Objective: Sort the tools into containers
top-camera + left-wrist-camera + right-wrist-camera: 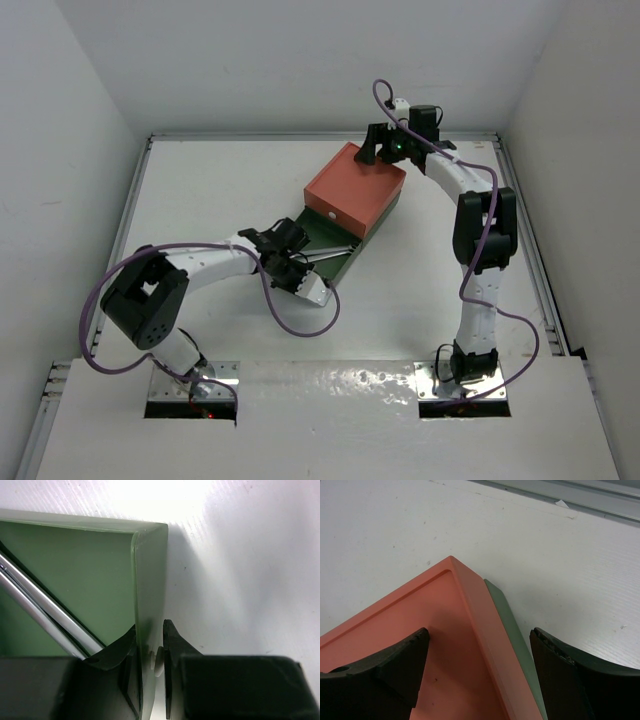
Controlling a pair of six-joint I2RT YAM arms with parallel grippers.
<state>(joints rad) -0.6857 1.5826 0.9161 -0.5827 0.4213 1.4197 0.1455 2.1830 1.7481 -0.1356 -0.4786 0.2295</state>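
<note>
Currently I have the left tool [151,649] pinching the side wall of the green box [322,238] near one corner: on the left wrist view one finger [122,652] sits inside the box and the other outside, pressed close with the wall between them. Two silver wrenches [50,605] lie side by side on the floor of that box, running diagonally, with their near ends hidden behind the inner finger. From above, the green box sits near the middle of the worktop [220,190], and the orange box [355,190] rests on top of it, shifted toward the far right so that only the near part of the green box is uncovered. My right tool [480,632] is spread wide at the far corner of the orange box, one finger over the orange top and the other out over the white worktop, gripping nothing. A strip of green edge shows just under the orange rim there.
</note>
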